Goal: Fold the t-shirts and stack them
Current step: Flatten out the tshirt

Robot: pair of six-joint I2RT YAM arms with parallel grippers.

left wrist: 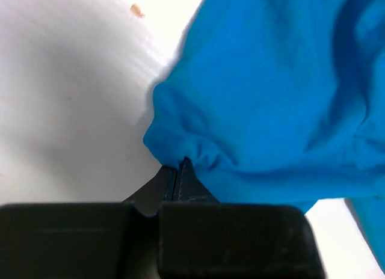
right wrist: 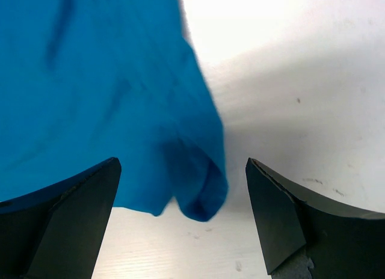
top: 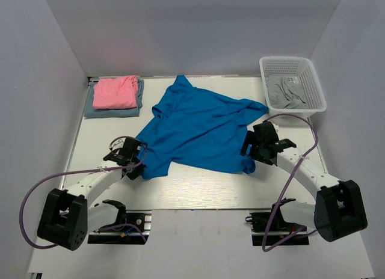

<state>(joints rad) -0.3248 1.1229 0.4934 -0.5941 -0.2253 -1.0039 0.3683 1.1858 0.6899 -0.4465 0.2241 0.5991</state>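
Blue t-shirt (top: 198, 131) lies spread but rumpled mid-table (top: 198, 189), bright blue w/ creases running across it. L gripper (left wrist: 176, 171) is clenched on a bunched bit of the shirt's near-left edge; I see cloth puckered right at the tips. R gripper (right wrist: 182, 165) is released, jaws wide, w/ the near-right corner lying on the table between them. Pink t-shirt (top: 115, 91) sits folded on grey-blue t-shirt (top: 96, 110), back-left corner.
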